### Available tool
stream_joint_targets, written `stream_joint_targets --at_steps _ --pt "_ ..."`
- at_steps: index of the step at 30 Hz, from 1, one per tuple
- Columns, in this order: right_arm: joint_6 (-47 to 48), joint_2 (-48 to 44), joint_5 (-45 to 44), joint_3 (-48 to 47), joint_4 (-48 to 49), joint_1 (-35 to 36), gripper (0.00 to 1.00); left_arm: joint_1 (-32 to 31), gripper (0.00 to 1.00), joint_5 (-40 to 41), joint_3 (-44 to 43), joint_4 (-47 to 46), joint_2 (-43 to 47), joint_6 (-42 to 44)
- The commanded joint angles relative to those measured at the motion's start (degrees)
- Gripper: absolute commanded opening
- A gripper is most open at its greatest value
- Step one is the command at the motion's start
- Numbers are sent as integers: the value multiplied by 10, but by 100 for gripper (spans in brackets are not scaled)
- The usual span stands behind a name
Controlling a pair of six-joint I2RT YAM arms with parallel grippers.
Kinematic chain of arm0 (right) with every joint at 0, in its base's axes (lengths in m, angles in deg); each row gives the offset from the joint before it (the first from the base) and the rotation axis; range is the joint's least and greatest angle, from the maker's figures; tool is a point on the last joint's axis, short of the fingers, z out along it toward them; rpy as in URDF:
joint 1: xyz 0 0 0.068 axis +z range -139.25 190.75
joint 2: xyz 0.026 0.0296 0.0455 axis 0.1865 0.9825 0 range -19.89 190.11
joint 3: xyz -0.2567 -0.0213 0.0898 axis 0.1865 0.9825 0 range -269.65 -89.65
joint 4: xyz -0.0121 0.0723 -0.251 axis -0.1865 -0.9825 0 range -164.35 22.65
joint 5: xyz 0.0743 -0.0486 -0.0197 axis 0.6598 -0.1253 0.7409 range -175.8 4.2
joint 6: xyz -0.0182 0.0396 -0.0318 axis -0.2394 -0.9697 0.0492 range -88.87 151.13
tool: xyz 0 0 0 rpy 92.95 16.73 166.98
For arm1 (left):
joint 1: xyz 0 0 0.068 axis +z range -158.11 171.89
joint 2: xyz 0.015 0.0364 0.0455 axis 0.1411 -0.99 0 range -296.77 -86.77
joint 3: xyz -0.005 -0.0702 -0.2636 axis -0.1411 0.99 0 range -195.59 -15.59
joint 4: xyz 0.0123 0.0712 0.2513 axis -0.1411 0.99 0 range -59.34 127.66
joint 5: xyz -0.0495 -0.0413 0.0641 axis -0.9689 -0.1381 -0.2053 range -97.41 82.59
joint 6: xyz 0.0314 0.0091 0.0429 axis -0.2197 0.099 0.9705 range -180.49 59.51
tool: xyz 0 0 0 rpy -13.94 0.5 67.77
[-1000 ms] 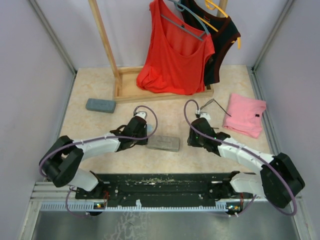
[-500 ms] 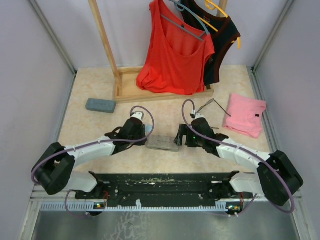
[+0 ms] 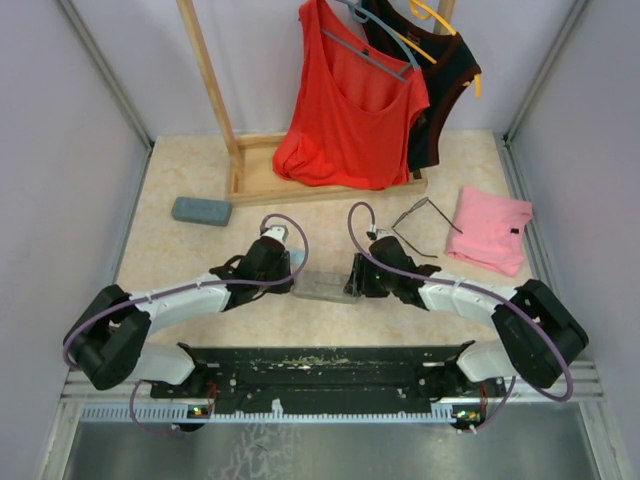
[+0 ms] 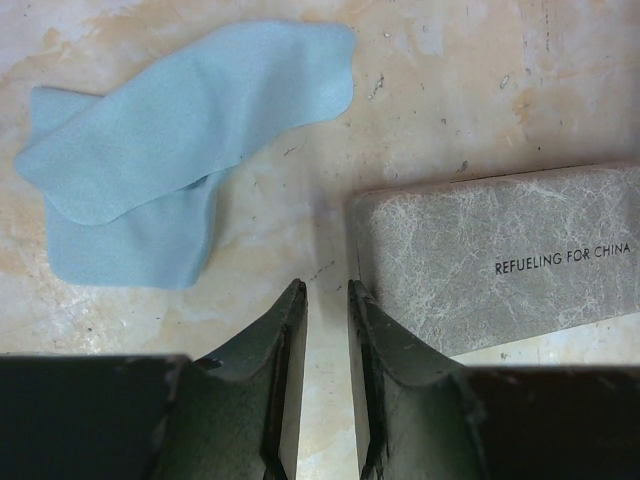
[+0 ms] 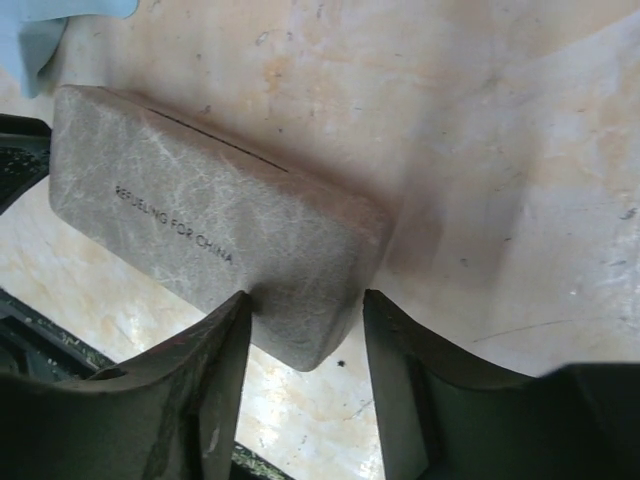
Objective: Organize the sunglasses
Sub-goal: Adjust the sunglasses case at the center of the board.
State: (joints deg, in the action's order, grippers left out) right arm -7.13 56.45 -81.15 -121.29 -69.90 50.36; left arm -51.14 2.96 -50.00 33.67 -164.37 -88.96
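Apparently opening the case (image 5: 200,220): right fingers (image 5: 215,390) spread, straddling its end; left fingers (image 4: 283,350) barely apart, empty. Next: clamp, pry lid.

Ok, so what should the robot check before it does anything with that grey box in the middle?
1. End of the grey box between the right jaws: ok, they stand open around it, not squeezing.
2. Left jaws empty: ok, nothing is between them; they sit beside the box's other end.
3. Box lid open for glasses: not ok, it is shut.
4. Blue cloth off the box: ok, it lies beside it.
5. Sunglasses free to pick up: ok, uncovered beside the pink cloth.
6. Second pair of sunglasses: cannot tell, only one shows.
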Motion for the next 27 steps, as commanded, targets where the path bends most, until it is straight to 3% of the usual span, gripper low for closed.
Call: stream_joint_targets --at_steps 1,6,9,17,22,27 --pt "12 32 -45 -9 -42 16 46 -1 29 -8 7 -6 6 -4" --pt "12 26 -66 -9 -56 21 46 -1 29 -19 9 -9 10 -6" --pt "16 -3 -80 -10 -63 21 56 0 29 -22 14 -6 20 -9" --pt "38 -90 -76 -21 -59 21 66 5 30 0 19 21 83 -25" --pt "31 -75 -38 -22 -34 21 68 5 40 -28 31 -2 124 -17" --pt "18 -42 -9 -11 -2 21 70 5 43 -83 38 -31 80 -23"
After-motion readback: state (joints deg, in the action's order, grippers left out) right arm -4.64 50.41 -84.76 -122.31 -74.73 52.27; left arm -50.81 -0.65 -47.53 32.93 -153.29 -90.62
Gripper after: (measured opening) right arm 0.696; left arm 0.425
